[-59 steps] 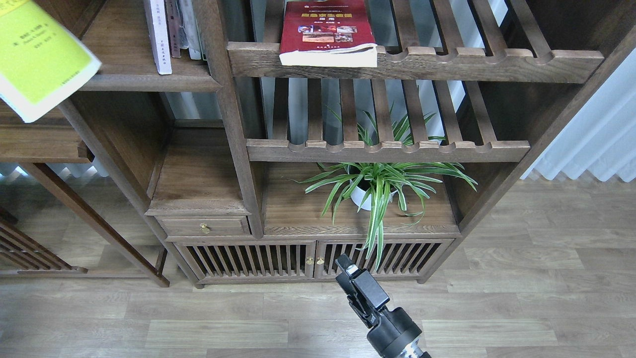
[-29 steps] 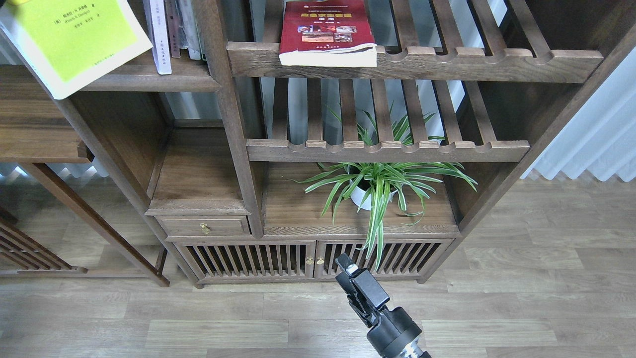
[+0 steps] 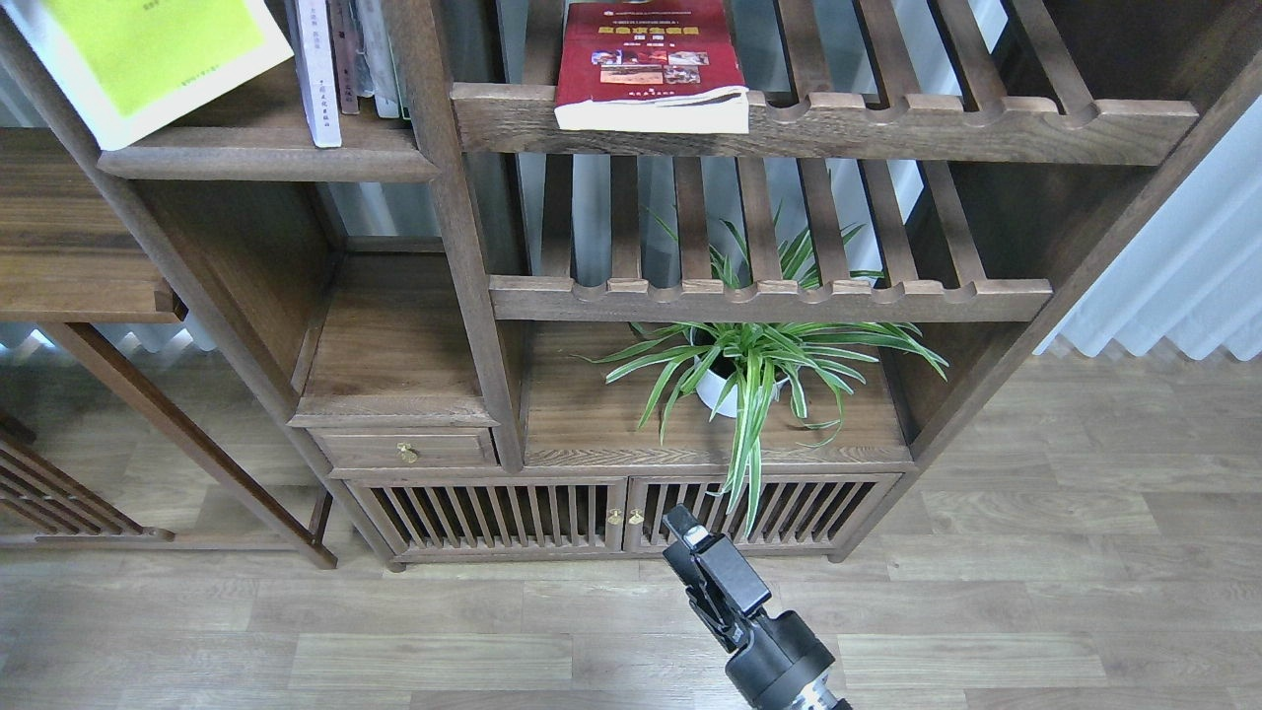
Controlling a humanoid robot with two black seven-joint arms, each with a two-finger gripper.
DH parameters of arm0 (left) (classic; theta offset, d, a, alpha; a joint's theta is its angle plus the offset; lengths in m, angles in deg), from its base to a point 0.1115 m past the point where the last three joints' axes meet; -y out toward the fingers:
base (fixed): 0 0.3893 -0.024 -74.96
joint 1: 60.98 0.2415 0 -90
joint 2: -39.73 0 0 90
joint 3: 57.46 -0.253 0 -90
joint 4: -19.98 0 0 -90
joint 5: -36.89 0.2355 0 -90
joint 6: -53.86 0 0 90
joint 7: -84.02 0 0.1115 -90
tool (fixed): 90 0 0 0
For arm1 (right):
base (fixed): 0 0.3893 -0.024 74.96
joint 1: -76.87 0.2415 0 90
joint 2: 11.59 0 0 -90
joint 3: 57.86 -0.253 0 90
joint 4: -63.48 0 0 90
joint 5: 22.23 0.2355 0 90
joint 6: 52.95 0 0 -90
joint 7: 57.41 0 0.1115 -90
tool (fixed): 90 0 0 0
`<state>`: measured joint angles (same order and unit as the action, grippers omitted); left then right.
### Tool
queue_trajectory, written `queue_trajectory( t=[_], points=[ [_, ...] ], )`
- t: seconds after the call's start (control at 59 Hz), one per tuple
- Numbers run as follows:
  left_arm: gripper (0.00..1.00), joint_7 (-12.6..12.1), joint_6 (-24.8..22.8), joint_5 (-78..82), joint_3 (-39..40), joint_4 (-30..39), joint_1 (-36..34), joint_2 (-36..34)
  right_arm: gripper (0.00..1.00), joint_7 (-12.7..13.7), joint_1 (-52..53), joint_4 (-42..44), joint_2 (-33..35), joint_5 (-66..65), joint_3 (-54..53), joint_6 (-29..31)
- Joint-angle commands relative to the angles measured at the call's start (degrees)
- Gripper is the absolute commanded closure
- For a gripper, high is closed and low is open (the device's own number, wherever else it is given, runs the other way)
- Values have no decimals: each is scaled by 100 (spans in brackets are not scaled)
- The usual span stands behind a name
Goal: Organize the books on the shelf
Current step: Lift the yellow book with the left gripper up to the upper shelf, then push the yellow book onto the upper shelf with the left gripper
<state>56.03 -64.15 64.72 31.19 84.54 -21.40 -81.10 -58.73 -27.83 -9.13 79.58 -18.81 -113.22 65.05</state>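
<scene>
The yellow-green book [image 3: 148, 54] hangs tilted at the top left, its lower corner over the left end of the shelf [image 3: 266, 160], a solid brown board with a moulded front edge. What holds the book is out of view, and so is my left gripper. A white-spined book [image 3: 315, 74] stands upright on the shelf beside several thinner ones. The dark red book [image 3: 646, 64] lies flat on the upper slatted rack, jutting over its front rail. My right gripper [image 3: 682, 520] is low over the floor, in front of the cabinet doors; its dark fingers cannot be told apart.
A potted spider plant [image 3: 749, 370] stands on the low board under the second slatted rack [image 3: 769, 296]. Below are a small drawer [image 3: 404, 451] and slatted cabinet doors [image 3: 621, 515]. A side table [image 3: 69, 286] stands at the left and a pale curtain [image 3: 1173, 286] hangs at the right.
The yellow-green book has moved right and up, from left of the bookcase to over the shelf's left end. My right arm has barely shifted.
</scene>
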Motion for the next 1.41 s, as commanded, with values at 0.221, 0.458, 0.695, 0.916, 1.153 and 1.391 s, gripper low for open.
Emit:
queue_trajectory(
  t=[0.221,0.458,0.695,0.916,1.153,1.391],
  points=[
    [99,0,0,566,-129,-884,-758,824,2,0,10,-7,-21,0,-19,0],
    [99,0,0,689,-295,-1148,-907,1052,2,0,10,-7,-21,0,-28,0],
    [99,0,0,707,-542,-1903,-1408,1061,1,0,19,-25,-21,0,-28,0],
    [99,0,0,716,-832,-2475,-1918,1035,2,0,19,-34,-21,0,-28,0],
    [100,5,0,733,-1341,-2993,-2384,1009,2,0,19,-43,-21,9,-28,0],
    [100,400,0,865,-1754,-3512,-2709,1026,2,0,19,-51,-21,9,-28,0]
  ],
)
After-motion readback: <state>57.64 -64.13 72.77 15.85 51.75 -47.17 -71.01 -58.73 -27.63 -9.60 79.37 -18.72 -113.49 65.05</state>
